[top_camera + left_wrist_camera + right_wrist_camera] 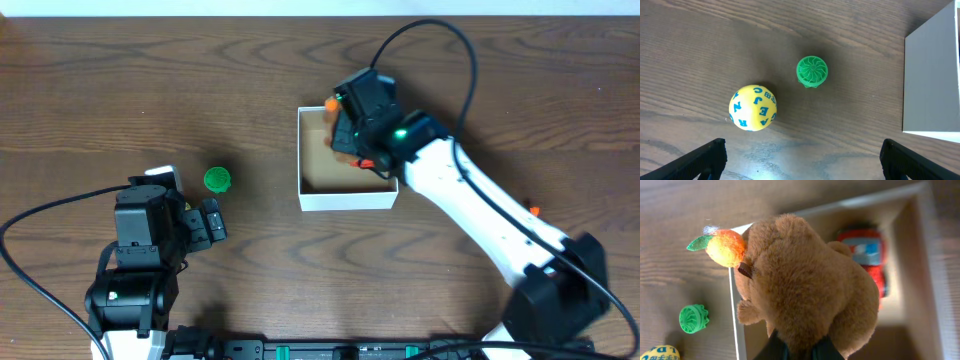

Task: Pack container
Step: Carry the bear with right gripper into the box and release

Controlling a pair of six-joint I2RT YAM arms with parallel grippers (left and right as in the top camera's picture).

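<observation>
One container (347,197) just right of centre on the table (450,60), red toy car (867,255) inside. Over its 12 o'clock half, right gripper (348,140) clamped on a brown plush bear (805,285) with an orange fruit (725,247). At 9 o'clock, well apart, green ridged toy (217,180). Near that, at 8 o'clock in the left wrist view, yellow lettered ball (753,107). At the container's 8 o'clock, left gripper (208,222), fingers (705,160) spread wide.

We spot green ridged toy (812,71) near yellow blue-lettered ball (753,107), not touching, on wooden table (100,100); brown plush bear (805,285); red toy car (867,255).
</observation>
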